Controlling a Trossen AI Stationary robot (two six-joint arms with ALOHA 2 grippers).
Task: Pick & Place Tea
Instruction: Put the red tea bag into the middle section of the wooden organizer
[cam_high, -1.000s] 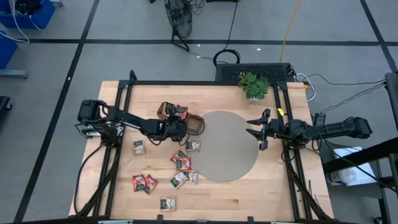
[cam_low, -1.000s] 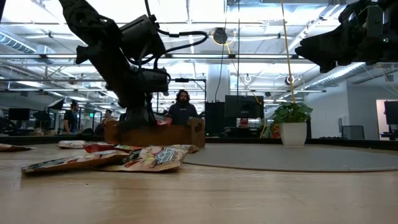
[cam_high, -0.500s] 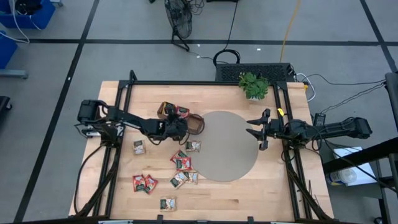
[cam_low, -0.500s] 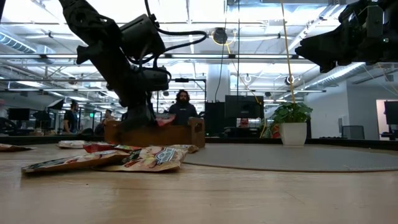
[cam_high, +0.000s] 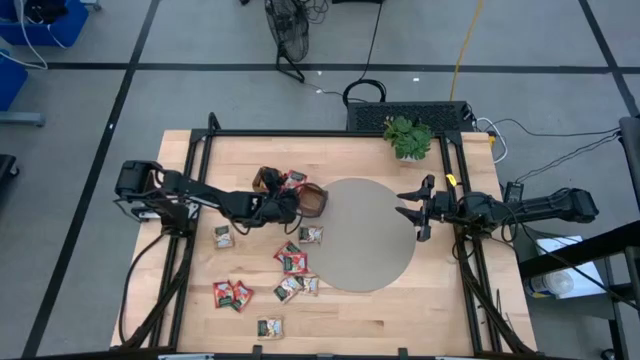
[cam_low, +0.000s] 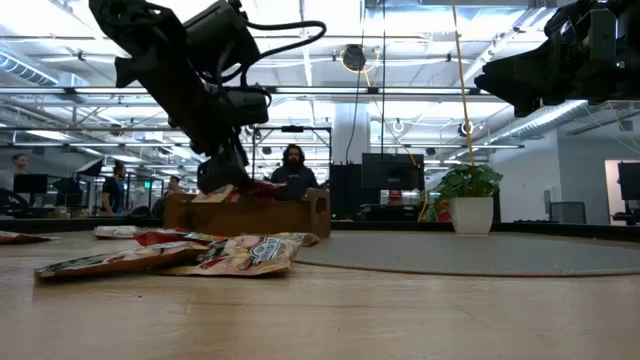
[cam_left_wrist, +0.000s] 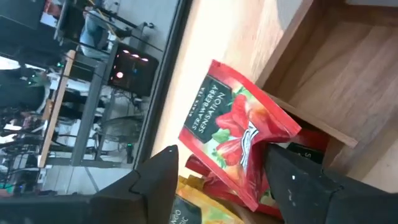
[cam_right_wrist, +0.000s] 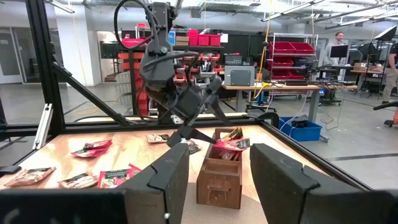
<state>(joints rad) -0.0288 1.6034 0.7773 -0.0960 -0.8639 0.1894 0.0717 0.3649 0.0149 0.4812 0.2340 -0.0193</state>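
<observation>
The tea is small flat sachets. Several lie loose on the wooden table, such as a red pair (cam_high: 232, 293) and a cluster (cam_high: 292, 257). Others stick out of the brown wooden tray (cam_high: 316, 203) (cam_right_wrist: 219, 174). A red strawberry sachet (cam_left_wrist: 239, 146) leans on a tray divider, its lower end inside a compartment. My left gripper (cam_high: 287, 203) (cam_left_wrist: 222, 155) hangs open just over the tray, a finger on either side of that sachet. My right gripper (cam_high: 410, 208) (cam_right_wrist: 219, 152) waits open above the grey round mat's (cam_high: 365, 240) right edge.
A small potted plant (cam_high: 407, 135) stands at the table's far edge. The grey mat lies bare between the tray and my right arm. Black frame rails (cam_high: 190, 250) run along the left and right table sides. People stand in the room beyond the table.
My left gripper has opened over the tray and let go of the red strawberry sachet, which now rests in the tray with its top sticking up. The gripper has also turned a little while staying over the tray.
</observation>
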